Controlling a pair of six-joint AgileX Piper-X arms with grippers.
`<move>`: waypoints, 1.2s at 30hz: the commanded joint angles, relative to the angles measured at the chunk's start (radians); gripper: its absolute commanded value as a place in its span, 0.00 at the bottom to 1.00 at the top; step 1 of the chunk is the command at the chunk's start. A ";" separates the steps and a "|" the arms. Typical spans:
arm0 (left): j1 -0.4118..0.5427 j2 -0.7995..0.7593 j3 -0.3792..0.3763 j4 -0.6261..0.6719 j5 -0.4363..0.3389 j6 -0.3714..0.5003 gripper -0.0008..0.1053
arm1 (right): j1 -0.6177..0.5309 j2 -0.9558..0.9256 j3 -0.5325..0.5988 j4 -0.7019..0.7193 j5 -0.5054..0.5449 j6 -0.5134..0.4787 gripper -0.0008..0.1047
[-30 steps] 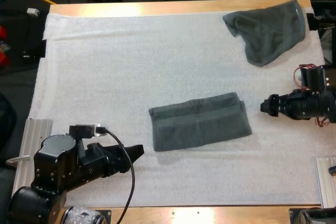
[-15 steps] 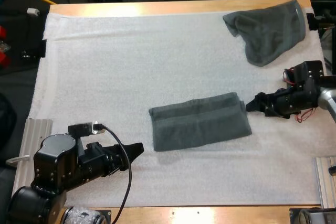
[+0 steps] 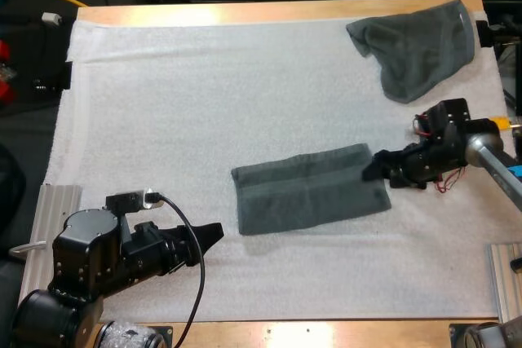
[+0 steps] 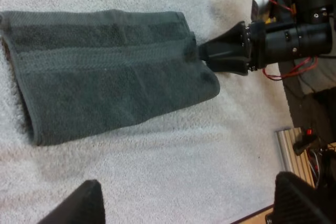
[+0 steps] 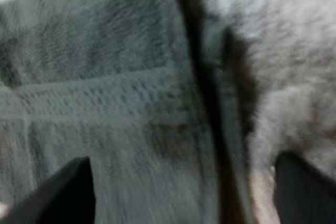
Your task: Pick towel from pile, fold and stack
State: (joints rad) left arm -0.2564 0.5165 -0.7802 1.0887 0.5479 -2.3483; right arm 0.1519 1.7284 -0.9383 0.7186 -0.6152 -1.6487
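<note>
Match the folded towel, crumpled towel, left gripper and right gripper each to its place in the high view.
1 folded towel
2 crumpled towel
3 left gripper
4 right gripper

A far right corner of the mat
B at the folded towel's end
C middle of the mat
D over bare mat, near left

Pairs: 1-C, 2-A, 3-D, 4-B

Matt ribbed cloth on the folded towel point(image 3: 310, 189); mat point(image 3: 204, 103) fuzzy (seemingly terry cloth); table point(image 3: 245, 12) smooth wood.
</note>
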 commanded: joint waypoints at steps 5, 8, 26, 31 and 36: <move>-0.001 -0.002 -0.005 -0.009 -0.006 -0.009 0.62 | 0.064 0.017 0.005 -0.040 -0.018 0.040 0.68; -0.001 -0.002 -0.005 -0.009 -0.001 -0.009 0.62 | 0.090 0.017 0.005 -0.040 -0.018 0.057 0.60; -0.001 -0.002 -0.005 0.143 0.006 0.167 0.62 | 0.098 -0.251 0.005 0.335 0.709 -0.060 0.01; -0.001 -0.002 -0.005 0.148 0.009 0.185 0.62 | 0.098 -0.362 0.005 0.386 0.777 -0.050 0.01; -0.001 -0.002 -0.005 0.148 0.009 0.185 0.62 | 0.131 -0.402 0.005 0.363 0.577 0.083 0.01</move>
State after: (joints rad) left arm -0.2564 0.5165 -0.7802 1.2309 0.5509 -2.1644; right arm 0.2846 1.3312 -0.9318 1.0770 -0.0181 -1.5645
